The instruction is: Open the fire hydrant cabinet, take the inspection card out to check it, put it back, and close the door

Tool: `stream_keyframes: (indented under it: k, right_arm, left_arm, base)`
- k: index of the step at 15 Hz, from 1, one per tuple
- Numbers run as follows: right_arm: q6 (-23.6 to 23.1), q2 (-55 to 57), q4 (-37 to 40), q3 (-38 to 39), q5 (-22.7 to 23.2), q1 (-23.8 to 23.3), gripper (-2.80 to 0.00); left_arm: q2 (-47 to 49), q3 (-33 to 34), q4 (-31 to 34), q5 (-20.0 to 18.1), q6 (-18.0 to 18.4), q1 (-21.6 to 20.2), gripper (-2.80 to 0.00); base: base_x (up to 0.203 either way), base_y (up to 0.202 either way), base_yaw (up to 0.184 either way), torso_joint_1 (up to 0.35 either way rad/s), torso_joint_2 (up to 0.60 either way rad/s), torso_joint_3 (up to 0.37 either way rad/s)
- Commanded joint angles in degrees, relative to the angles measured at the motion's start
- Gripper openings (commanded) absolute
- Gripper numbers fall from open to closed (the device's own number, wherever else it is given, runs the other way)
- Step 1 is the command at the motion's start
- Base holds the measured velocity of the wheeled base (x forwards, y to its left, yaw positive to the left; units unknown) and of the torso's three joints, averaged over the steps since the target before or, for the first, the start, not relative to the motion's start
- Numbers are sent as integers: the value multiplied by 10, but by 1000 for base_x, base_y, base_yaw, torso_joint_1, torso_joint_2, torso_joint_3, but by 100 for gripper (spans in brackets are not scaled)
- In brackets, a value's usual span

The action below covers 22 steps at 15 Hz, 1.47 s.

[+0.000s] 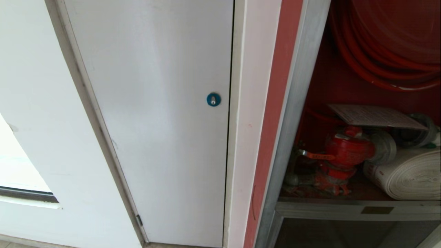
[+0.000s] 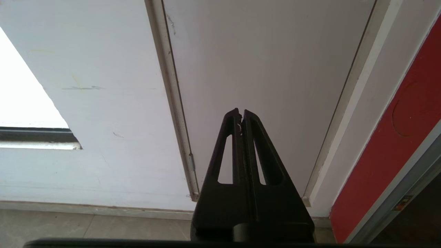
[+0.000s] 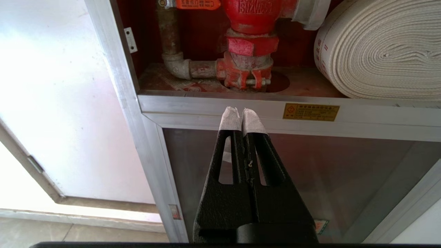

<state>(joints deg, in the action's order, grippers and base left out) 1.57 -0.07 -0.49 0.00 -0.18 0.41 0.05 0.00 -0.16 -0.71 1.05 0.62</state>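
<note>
The right gripper (image 3: 242,115) hangs with its fingers clenched on nothing, just before the aluminium frame of the fire hydrant cabinet (image 3: 241,110). The left gripper (image 2: 240,114), fingers also clenched and empty, faces a white door (image 2: 262,69). Deeper inside the open cabinet, the inspection card (image 1: 373,116) lies tilted above the red valve (image 1: 348,148), beside the white hose roll (image 1: 410,174).

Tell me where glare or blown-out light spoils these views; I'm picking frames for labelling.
Head view: the window at lower left is blown out white; the fire hydrant cabinet interior is dim, yet the inspection card stays distinguishable. Left wrist view: the window is pure white. Right wrist view: strong glare washes the white panel; the white rolled hose is sharp.
</note>
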Motion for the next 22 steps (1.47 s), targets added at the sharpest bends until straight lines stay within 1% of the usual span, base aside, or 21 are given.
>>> stream_keyframes:
  k: [1, 6, 9, 12, 14, 17, 22]
  right_arm:
    - [1, 1, 1, 1, -1, 0, -280]
    - [1, 1, 1, -3, -13, -1, -280]
    - [1, 21, 9, -49, -18, 0, -280]
    - [0, 85, 6, -109, -28, 0, -280]
    - [-1, 132, -6, -141, -42, -1, -280]
    - [-23, 216, -69, -170, -58, -1, -280]
    - [-89, 380, -246, -188, -78, -1, -280]
  left_arm:
    - [0, 4, 0, 0, 0, 0, -280]
    - [0, 4, 0, 0, 0, 0, -280]
    - [0, 4, 0, 0, -1, 0, -280]
    - [0, 4, 0, 0, 0, 0, -280]
    - [0, 4, 0, 0, 0, 0, -280]
    - [0, 4, 0, 0, 0, 0, -280]
    - [0, 4, 0, 0, 0, 0, -280]
  base:
    - [0, 0, 0, 0, 0, 0]
    - [0, 0, 0, 0, 0, 0]
    - [0, 0, 0, 0, 0, 0]
    - [0, 0, 0, 0, 0, 0]
    - [0, 0, 0, 0, 0, 0]
    - [0, 0, 0, 0, 0, 0]
    - [0, 0, 0, 0, 0, 0]
